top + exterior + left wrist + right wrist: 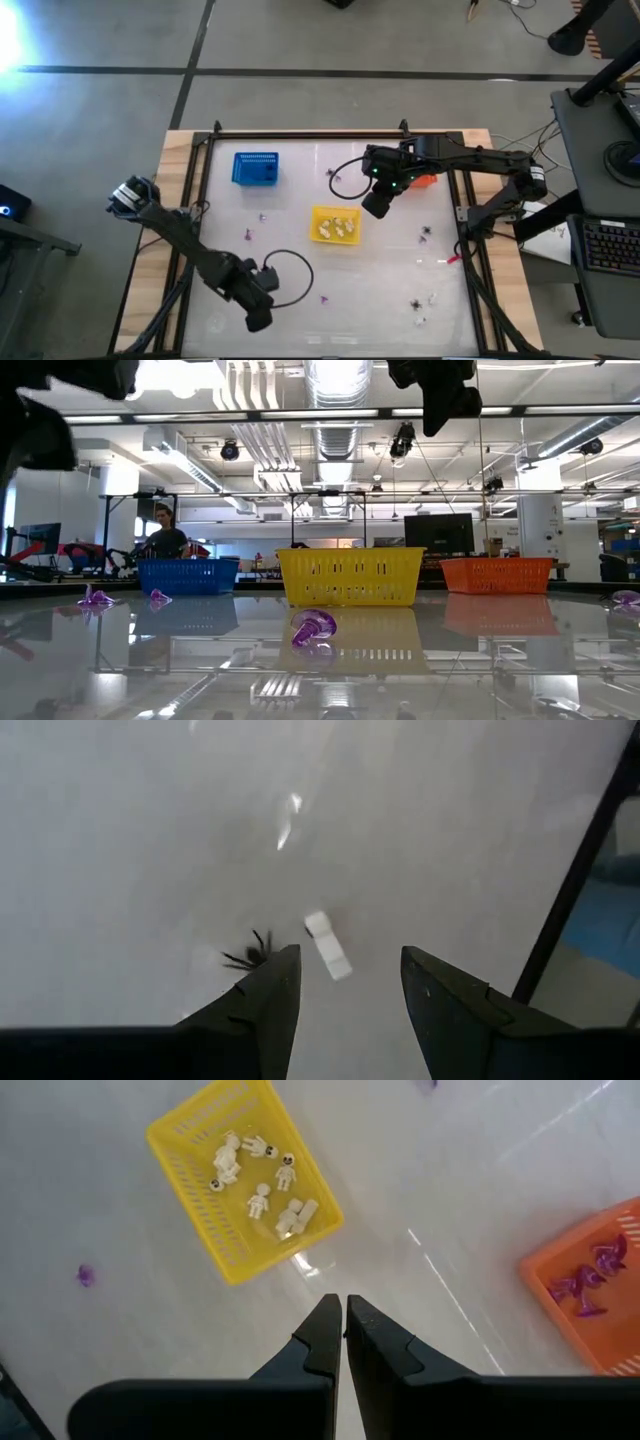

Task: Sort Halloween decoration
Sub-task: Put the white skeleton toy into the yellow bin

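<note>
Your left gripper [258,318] hangs at seven o'clock, jaws apart over a black spider [248,954] and white piece [328,946] on the desk [380,290]. White trinkets [336,227] fill the yellow basket [335,224]. Your right gripper [374,206], pressed together and empty, hovers at one o'clock.

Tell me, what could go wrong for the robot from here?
The left gripper hangs open over a white trinket with a black spider close beside it, so it might catch both or nudge one away. The right gripper, shut, hovers between the yellow basket and the orange basket; a low sweep could shove either.
</note>
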Action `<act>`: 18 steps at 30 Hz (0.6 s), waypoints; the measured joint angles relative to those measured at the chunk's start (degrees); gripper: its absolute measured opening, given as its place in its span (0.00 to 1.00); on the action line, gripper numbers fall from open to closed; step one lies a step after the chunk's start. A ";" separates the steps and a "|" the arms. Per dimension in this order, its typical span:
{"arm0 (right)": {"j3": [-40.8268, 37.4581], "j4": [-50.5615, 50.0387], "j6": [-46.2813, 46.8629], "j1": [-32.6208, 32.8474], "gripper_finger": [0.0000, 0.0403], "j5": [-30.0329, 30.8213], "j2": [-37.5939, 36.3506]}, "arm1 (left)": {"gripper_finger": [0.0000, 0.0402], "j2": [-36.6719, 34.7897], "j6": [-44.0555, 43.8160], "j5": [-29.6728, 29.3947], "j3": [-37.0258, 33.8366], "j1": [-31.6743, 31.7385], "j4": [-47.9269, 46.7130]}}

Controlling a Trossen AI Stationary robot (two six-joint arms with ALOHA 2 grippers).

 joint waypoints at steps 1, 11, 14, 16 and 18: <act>0.00 0.00 -0.39 0.00 0.03 -0.02 0.00 | 0.39 0.99 0.00 0.93 0.04 -0.06 0.08; -0.02 -0.11 -1.11 0.00 0.03 -0.08 0.00 | 0.39 7.05 0.85 4.63 0.30 -0.69 2.56; -0.02 -0.20 -1.18 0.02 0.03 -0.11 0.00 | 0.39 8.18 1.26 4.63 0.27 -0.65 2.97; -0.02 -0.42 -1.18 0.02 0.03 -0.12 -0.01 | 0.39 8.64 1.30 4.63 0.22 -0.67 3.07; -0.02 -0.55 -1.18 0.02 0.03 -0.13 -0.02 | 0.39 9.15 1.24 4.63 -0.22 -0.67 3.13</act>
